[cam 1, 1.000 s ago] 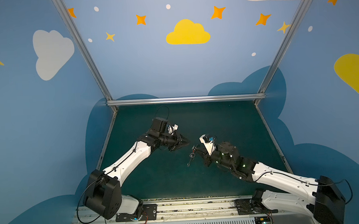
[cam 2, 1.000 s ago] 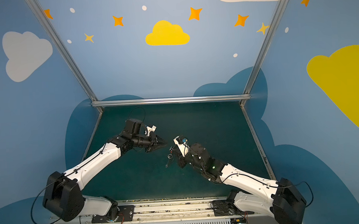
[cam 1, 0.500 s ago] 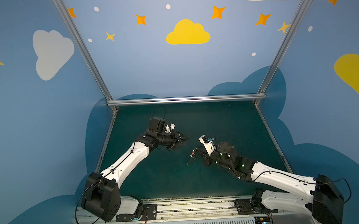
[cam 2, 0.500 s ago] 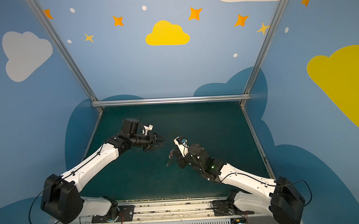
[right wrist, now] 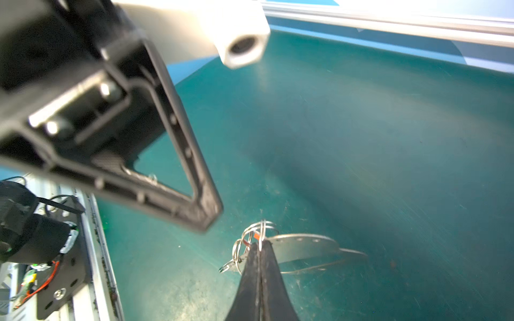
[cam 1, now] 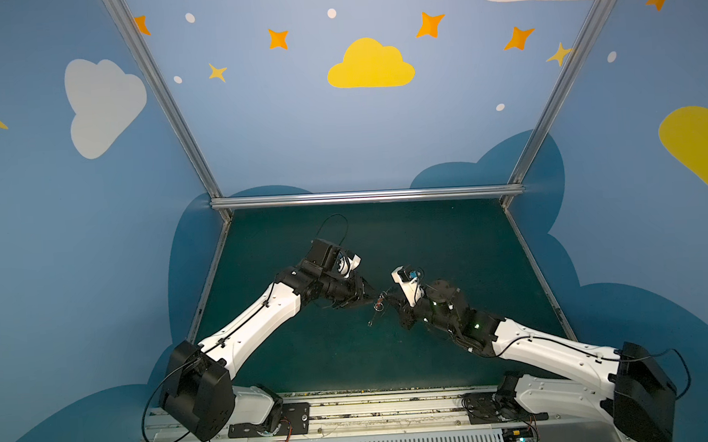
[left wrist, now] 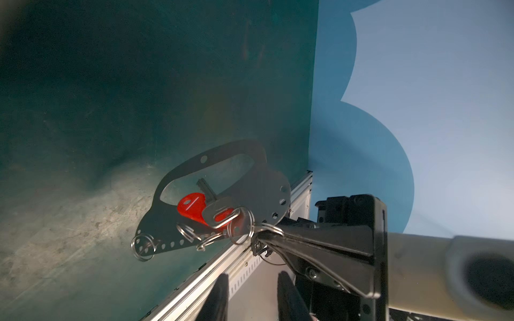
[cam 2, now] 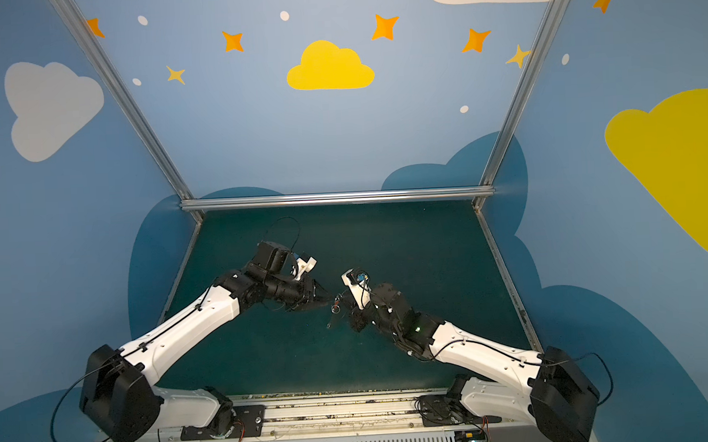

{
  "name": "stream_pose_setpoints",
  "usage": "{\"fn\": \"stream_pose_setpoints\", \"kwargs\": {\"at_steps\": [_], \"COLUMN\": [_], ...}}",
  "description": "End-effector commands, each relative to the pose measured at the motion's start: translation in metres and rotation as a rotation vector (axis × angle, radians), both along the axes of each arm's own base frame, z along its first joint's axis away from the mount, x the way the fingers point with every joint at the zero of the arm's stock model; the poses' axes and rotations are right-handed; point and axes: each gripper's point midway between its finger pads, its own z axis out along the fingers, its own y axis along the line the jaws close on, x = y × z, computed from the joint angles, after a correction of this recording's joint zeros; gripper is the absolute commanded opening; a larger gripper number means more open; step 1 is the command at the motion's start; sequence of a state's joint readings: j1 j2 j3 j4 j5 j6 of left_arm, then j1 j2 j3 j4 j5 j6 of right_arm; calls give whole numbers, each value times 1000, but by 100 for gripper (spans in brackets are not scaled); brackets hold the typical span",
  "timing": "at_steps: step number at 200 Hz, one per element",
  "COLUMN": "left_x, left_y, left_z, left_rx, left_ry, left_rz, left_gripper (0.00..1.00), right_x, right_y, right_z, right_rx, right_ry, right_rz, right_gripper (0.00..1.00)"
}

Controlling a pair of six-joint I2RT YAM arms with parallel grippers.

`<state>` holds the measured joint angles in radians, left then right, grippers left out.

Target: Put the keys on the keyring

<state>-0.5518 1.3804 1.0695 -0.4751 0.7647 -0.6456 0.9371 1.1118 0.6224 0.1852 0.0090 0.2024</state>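
Green mat (cam 1: 428,243): work surface under both arms.
Right gripper (right wrist: 260,246): fingers pressed together, pinching keyring (left wrist: 269,228) at plate edge, mid-table.
Left gripper (left wrist: 253,279): fingers apart, nothing between them, tips just beside held cluster.
Grey holed plate (left wrist: 250,189): suspended at pinched ring.
Keys (left wrist: 217,213): silver key plus red tag, against plate face, apparently threaded on neighbouring ring; overlap unclear.
Spare rings (left wrist: 143,247): along plate's holed rim.

The keys (left wrist: 207,207) lie against the plate (left wrist: 261,189), the keyring (left wrist: 269,229) beside them at the right tool (left wrist: 257,240).
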Motion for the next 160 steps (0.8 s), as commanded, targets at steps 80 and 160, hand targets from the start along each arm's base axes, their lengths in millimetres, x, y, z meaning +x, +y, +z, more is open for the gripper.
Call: {"fn": "stream_pose_setpoints", "kwargs": {"at_steps": [80,160], "left_x": [8,5], "left_y": [-16,-20], "left_z": [4,6], "left_rx": [-2,-13], "left_ry": [-76,-79], "left_rz": [-82,-99], "left_gripper": [25,4], "right_x": [-7,-7], "right_y": [8,5], "right_z": [41,46], "right_rx": [114,123], "right_ry": [-50,-58], "right_rz": [61,50], "right_gripper": [0,0]}}
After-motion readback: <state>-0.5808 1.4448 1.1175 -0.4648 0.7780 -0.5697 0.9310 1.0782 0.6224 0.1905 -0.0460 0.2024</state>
